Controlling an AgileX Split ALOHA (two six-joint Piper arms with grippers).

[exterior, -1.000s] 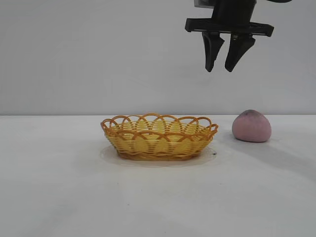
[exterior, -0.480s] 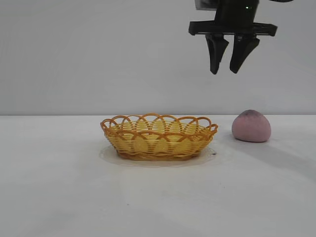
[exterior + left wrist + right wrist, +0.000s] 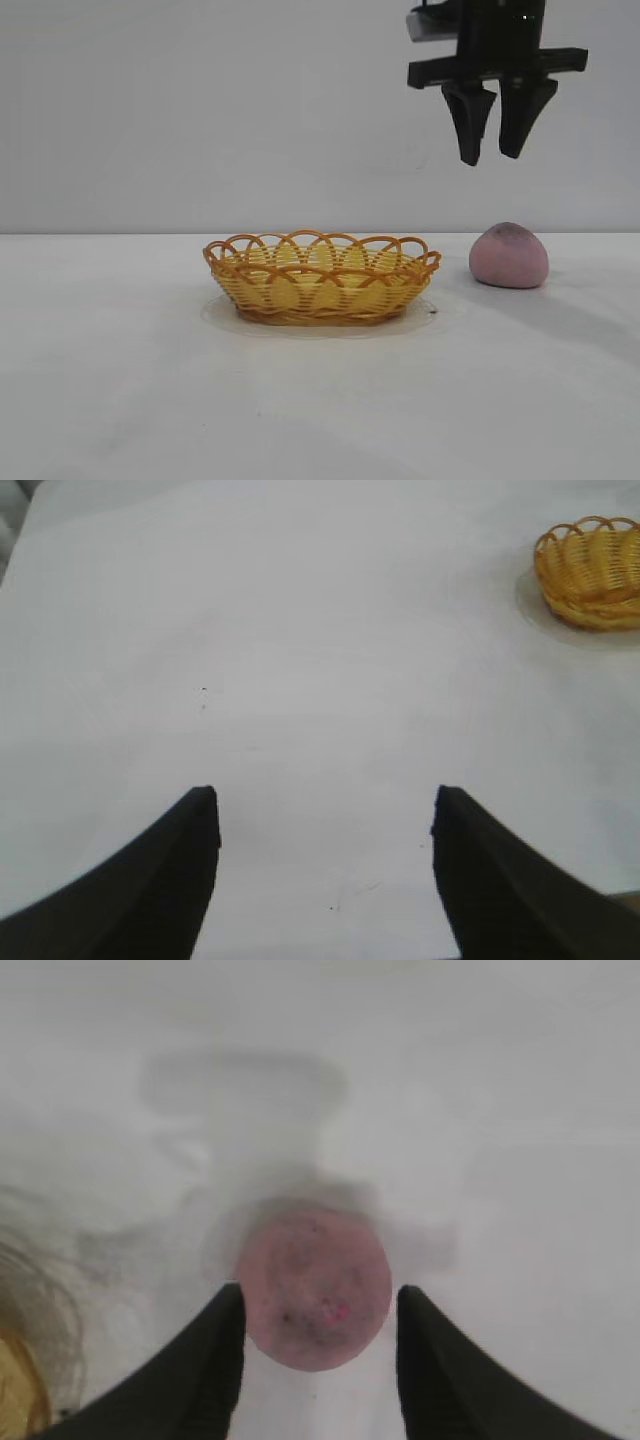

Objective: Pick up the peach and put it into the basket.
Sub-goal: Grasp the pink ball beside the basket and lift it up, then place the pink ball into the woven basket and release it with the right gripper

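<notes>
The dusty pink peach sits on the white table to the right of the basket, a shallow yellow wicker oval with an orange-brown looped rim. My right gripper hangs open high above the table, nearly over the peach and a little to its left. In the right wrist view the peach lies far below, between the open black fingers. My left gripper is open and empty over bare table, with the basket far off; this gripper does not show in the exterior view.
The white table stretches wide to the left and front of the basket. A plain grey wall stands behind. A faint round mark lies on the table under the basket.
My right gripper has moved to the right and slightly down, from above the basket's right end toward the spot over the peach. Peach and basket have not moved.
</notes>
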